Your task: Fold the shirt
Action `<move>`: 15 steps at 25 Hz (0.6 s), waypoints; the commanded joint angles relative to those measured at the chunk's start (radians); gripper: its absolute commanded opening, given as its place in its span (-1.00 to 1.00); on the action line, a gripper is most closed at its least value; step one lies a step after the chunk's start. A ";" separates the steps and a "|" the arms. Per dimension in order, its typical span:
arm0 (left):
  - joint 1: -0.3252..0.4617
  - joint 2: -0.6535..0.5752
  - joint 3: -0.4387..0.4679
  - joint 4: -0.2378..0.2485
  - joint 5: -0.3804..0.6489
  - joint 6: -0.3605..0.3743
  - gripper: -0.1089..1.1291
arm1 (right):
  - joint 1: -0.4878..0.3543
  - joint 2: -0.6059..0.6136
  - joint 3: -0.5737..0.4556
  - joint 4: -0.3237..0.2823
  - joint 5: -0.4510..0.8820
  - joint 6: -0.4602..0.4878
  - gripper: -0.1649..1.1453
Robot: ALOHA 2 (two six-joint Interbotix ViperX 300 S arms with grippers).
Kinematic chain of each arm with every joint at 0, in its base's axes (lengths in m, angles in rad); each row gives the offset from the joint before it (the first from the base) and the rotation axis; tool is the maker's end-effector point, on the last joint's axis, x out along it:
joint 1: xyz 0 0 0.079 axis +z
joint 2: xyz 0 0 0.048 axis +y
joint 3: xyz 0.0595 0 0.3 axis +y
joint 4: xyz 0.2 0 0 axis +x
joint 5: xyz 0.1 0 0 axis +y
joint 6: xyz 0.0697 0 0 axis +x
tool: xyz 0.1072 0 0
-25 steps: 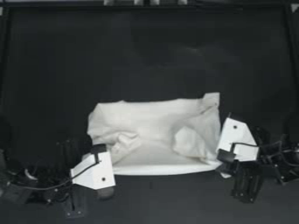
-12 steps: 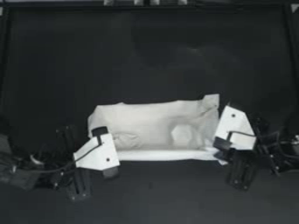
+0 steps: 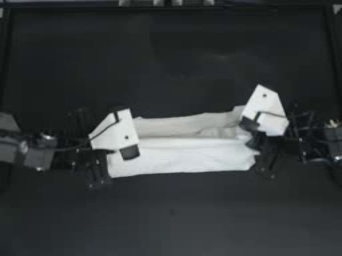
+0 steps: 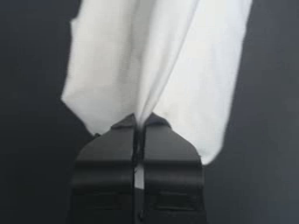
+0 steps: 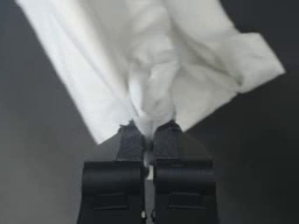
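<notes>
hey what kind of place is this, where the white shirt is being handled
Probably a robot lab bench, not a home: a bare dark table framed by a rig, with two black robot arms. The left tool and right tool each pinch an end of the white T-shirt.

No readable text, labels, brands, numbers or signs anywhere in top or wrist views

White shirt point(image 3: 184, 150) on dark table point(image 3: 174, 60), an arm at each end
</notes>
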 commanded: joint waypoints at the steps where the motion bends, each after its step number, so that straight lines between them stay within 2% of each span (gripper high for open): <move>1: 0.055 -0.006 -0.002 -0.008 -0.020 0.037 -0.75 | -0.061 -0.015 0.008 0.020 -0.020 -0.040 -0.66; 11: 0.192 0.109 -0.023 -0.038 -0.075 0.186 -0.76 | -0.213 0.066 0.071 0.037 -0.143 -0.123 -0.67; 15: 0.236 0.135 -0.023 -0.055 -0.106 0.222 -0.76 | -0.265 0.104 0.080 0.038 -0.187 -0.155 -0.67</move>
